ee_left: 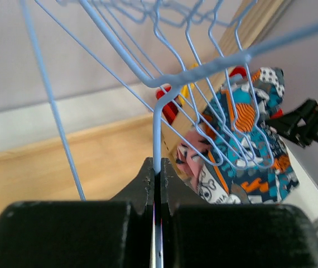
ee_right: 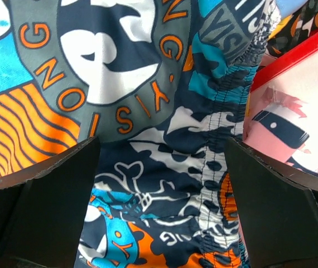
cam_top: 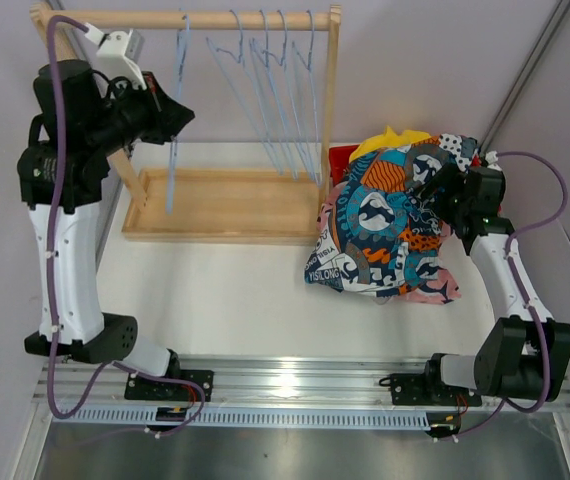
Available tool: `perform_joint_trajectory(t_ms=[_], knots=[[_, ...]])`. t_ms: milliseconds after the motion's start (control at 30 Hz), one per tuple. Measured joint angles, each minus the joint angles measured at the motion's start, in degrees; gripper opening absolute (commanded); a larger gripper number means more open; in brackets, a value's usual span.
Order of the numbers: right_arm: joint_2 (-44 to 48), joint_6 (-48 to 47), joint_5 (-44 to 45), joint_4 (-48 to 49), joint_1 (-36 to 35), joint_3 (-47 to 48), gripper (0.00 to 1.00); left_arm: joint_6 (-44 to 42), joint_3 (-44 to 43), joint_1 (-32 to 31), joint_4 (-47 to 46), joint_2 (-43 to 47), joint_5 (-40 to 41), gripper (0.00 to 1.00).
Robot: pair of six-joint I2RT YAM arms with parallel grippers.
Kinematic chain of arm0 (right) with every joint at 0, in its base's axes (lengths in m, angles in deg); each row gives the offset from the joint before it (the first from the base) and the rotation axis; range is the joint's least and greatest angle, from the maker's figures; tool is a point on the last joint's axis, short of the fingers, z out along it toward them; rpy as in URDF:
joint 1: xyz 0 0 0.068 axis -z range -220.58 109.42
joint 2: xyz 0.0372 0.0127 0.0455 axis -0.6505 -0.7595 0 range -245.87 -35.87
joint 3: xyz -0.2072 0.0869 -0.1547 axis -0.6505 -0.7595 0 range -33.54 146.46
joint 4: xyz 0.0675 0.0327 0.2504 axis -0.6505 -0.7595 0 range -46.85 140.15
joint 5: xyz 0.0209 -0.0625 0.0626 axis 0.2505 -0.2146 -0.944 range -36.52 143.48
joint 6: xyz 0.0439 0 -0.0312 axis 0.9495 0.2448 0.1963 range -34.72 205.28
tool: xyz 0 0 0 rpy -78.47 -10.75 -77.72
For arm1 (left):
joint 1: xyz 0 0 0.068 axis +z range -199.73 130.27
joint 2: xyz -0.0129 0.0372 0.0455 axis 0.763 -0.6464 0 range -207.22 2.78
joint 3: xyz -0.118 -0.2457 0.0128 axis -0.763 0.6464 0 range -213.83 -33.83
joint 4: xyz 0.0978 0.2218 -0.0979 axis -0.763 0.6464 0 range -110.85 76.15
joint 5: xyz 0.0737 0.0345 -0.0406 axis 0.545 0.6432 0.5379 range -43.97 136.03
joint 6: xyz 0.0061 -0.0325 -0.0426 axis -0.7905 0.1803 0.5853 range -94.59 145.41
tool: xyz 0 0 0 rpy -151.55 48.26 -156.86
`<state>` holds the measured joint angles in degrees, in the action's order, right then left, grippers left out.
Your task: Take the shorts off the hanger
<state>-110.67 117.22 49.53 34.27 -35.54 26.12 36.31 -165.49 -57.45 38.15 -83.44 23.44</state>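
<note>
A heap of shorts (cam_top: 390, 225) lies at the right side of the white surface (cam_top: 225, 290), toward its far right corner and just beside the right post of a wooden rack (cam_top: 205, 18). On top of the heap is the teal, orange and white patchwork pair (cam_top: 375, 215). The yellow pair (cam_top: 390, 140) peeks out at the far side and the pink pair (cam_top: 430, 292) at the near side. The far part of the heap rests over a red bin (cam_top: 340, 155), whose rim also shows in the right wrist view. The right pincer (ee_right: 159, 206) is released, its two dark fingers (ee_right: 36, 201) spread wide just above the patchwork cloth, with the gathered waistband running between them; whether the fingers touch the cloth cannot be told. At the far left corner the left arm is raised beside the rack, and the left pincer (ee_left: 157, 170) is clenched on the wire of a light blue hanger (ee_left: 157, 128). This hanger hangs alone from the left part of the rail, over the left end of the rack's wooden tray (cam_top: 215, 205). The other blue hangers (cam_top: 270, 110) hang together from the right part of the rail, well apart from the gripped one and near the heap.
</note>
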Motion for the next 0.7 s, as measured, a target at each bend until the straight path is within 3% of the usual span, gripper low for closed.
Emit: perform_joint_trajectory(t_ms=[367,700], knots=[[3.89,-0.02,0.04,1.68,-0.96,-4.48,1.00,-1.99,-7.67,0.13,-1.99,2.45,5.88,0.00],[4.24,0.00,-0.02,3.41,-1.49,-9.25,1.00,-1.66,1.53,0.15,-6.34,0.94,8.72,0.00]])
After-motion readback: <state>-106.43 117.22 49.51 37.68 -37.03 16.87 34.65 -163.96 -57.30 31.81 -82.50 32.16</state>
